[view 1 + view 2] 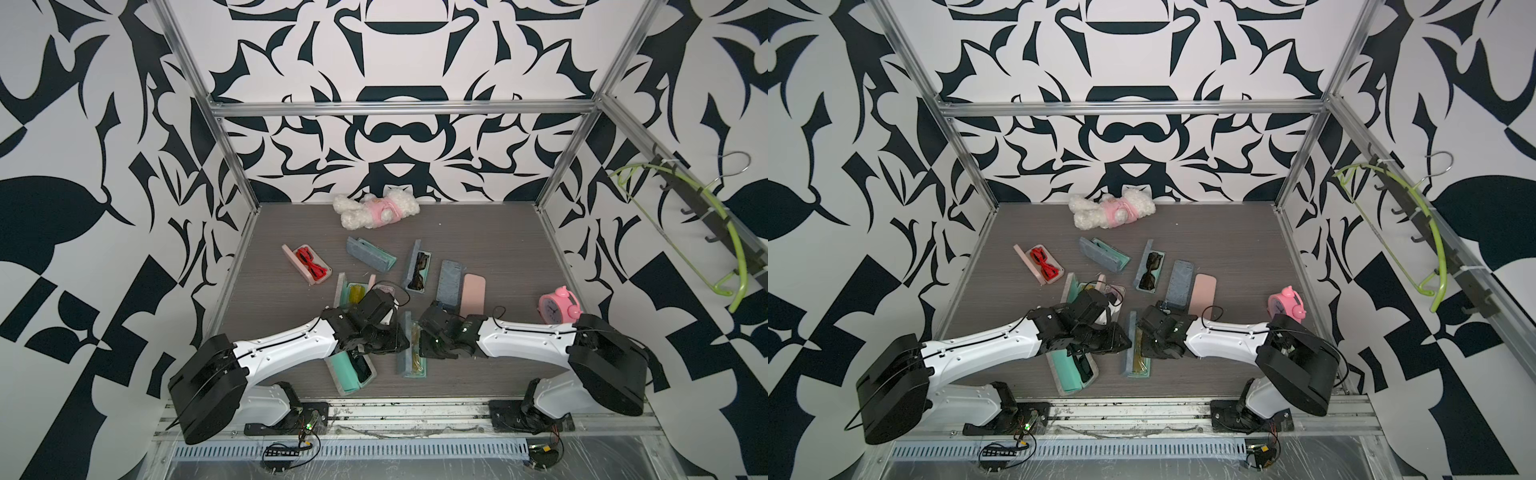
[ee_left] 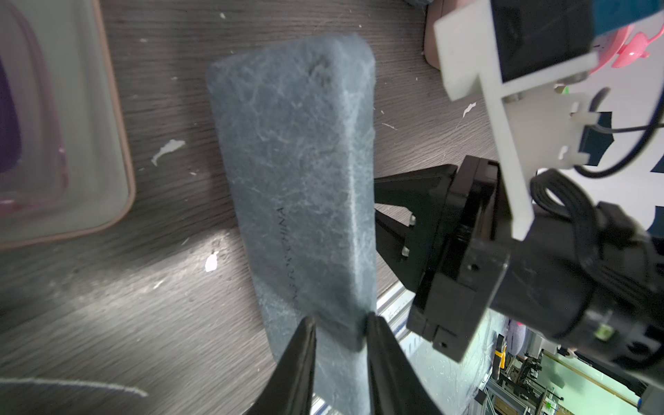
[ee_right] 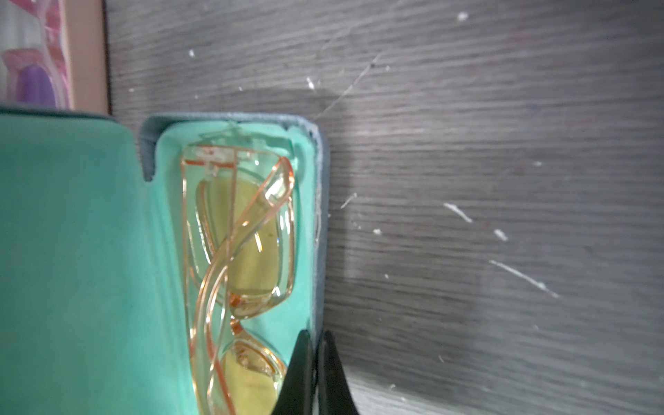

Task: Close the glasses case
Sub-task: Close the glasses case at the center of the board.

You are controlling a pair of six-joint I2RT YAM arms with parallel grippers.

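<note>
The glasses case point(image 1: 412, 362) point(image 1: 1136, 362) is grey-blue felt with a teal lining and lies open at the front middle of the table. Yellow-lensed glasses point(image 3: 248, 244) with a clear orange frame lie in its tray. The lid point(image 2: 298, 161) stands upright, and its teal inside point(image 3: 72, 251) fills one side of the right wrist view. My left gripper point(image 2: 339, 323) point(image 1: 402, 338) is a little open, both fingers against the lid's outer face. My right gripper point(image 3: 316, 337) point(image 1: 424, 345) is shut on the tray's thin outer wall point(image 3: 319, 215).
Under my left arm lies a teal case point(image 1: 353, 372). Behind are a pink case with red glasses point(image 1: 309, 266), an open case with black sunglasses point(image 1: 417, 272), a closed grey case point(image 1: 449, 286), a closed pink case point(image 1: 473, 293), a pink alarm clock point(image 1: 559, 307) and a plush toy point(image 1: 376, 210).
</note>
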